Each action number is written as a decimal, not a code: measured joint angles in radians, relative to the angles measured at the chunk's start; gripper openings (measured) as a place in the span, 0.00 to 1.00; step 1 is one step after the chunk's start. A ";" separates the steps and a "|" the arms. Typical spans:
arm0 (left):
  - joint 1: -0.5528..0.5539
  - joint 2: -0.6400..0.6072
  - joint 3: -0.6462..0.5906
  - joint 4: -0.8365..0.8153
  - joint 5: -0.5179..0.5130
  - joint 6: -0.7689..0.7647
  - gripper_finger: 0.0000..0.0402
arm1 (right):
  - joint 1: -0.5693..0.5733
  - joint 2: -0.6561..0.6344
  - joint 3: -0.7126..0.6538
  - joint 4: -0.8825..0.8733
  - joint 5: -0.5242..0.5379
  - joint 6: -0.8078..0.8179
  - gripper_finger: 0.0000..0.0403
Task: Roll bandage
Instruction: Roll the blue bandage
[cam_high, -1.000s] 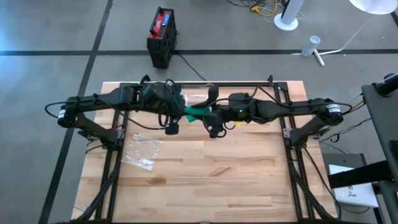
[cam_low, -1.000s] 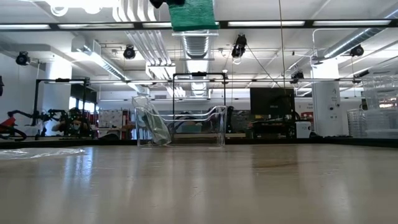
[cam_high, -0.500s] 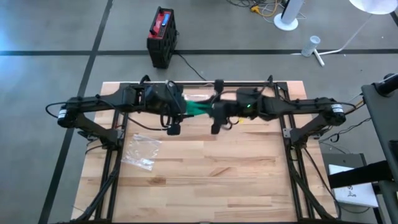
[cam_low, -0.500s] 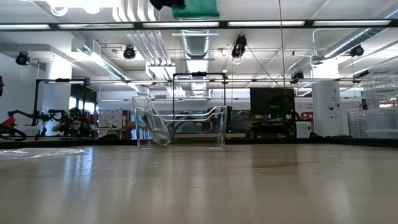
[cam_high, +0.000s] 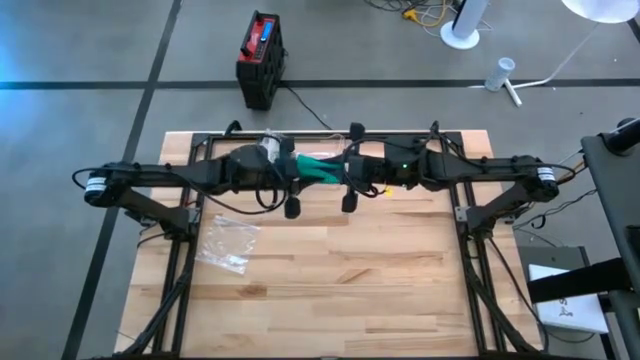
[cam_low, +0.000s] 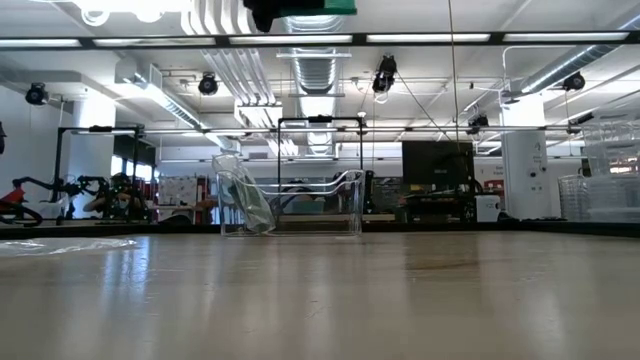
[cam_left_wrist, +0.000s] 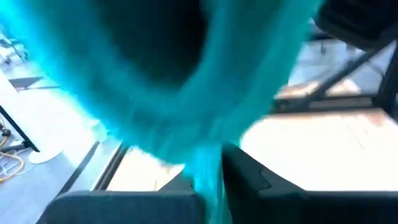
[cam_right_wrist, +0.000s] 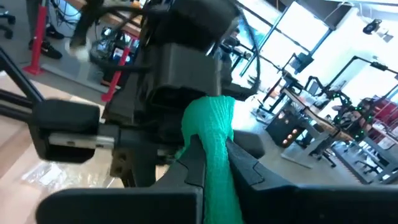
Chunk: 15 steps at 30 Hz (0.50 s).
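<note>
Green bandage (cam_high: 322, 170), held in mid-air over the table's (cam_high: 330, 270) far edge: left gripper (cam_high: 297, 172) and right gripper (cam_high: 347, 174) both pinched shut on it (mid-roll, I judge), next needing one of my grips freed for another wrap.

No legible text, label, brand, number or sign could be made out in any of the views. Any marking on the red and black case (cam_high: 260, 58) at the upper left of the high view was too small to be read.
</note>
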 joint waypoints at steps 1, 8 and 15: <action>0.000 -0.005 -0.027 0.047 0.000 -0.018 0.03 | 0.000 -0.001 0.002 0.000 0.000 0.009 0.04; 0.000 -0.034 -0.222 0.358 -0.029 -0.059 0.00 | -0.002 -0.021 0.044 0.007 -0.050 0.096 0.04; 0.000 -0.024 -0.384 0.580 -0.141 -0.061 0.00 | -0.032 -0.037 0.144 -0.060 -0.105 0.228 0.04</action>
